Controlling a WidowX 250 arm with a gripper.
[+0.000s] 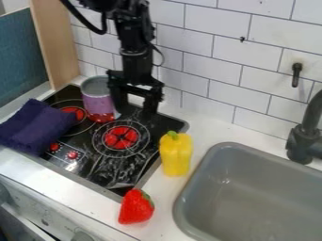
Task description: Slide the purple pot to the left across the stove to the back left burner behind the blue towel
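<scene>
My gripper (135, 106) hangs over the back of the black stove top (88, 157), open, its fingers pointing down and spread apart with nothing seen between them. Just left of it a purple and red metal can (99, 102) stands upright near the stove's back left; the gripper's left side overlaps its edge, and I cannot tell whether they touch. A folded dark purple cloth (36, 127) lies over the stove's left edge. The yellow pepper (176, 154) is upright on the counter by the stove's right edge. In front of it a red strawberry (136, 207) rests near the stove's front right corner.
A grey sink (236, 151) takes up the lower right, with a black faucet (305, 136) behind it. White wall tiles (207, 75) rise behind the counter. A wooden panel (56, 42) stands at the back left.
</scene>
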